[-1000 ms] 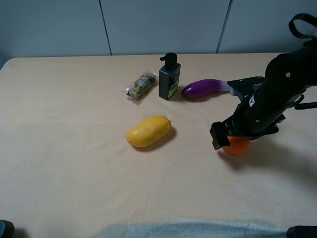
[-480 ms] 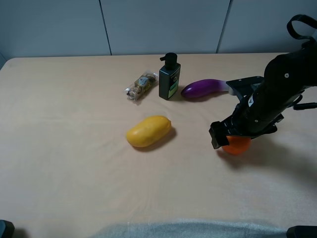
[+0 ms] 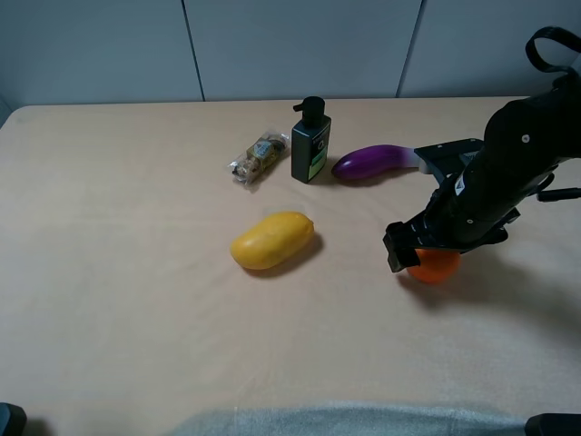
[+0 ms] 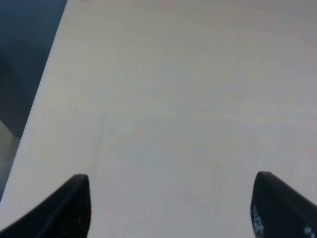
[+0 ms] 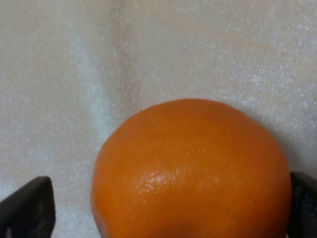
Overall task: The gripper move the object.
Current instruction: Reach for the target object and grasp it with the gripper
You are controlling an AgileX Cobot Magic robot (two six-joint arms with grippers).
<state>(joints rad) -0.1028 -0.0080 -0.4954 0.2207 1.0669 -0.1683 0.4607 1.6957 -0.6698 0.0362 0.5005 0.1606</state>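
Observation:
The orange fruit (image 3: pixel 434 267) lies on the table at the right, mostly covered by my right gripper (image 3: pixel 425 254), which hangs directly over it. In the right wrist view the orange fruit (image 5: pixel 193 168) fills the space between the two black fingertips (image 5: pixel 27 208). One tip sits at its side and the other stands a small gap away. The right gripper (image 5: pixel 163 210) is open around the fruit, which rests on the cloth. My left gripper (image 4: pixel 168 208) is open and empty over bare table near an edge.
A yellow mango-like fruit (image 3: pixel 271 241) lies mid-table. A purple eggplant (image 3: pixel 374 163), a dark pump bottle (image 3: pixel 310 142) and a snack packet (image 3: pixel 258 156) stand in a row further back. The table edge (image 4: pixel 44 89) shows in the left wrist view.
The right arm has stayed still over the orange fruit. The fruit stays on the table. Nothing has moved.

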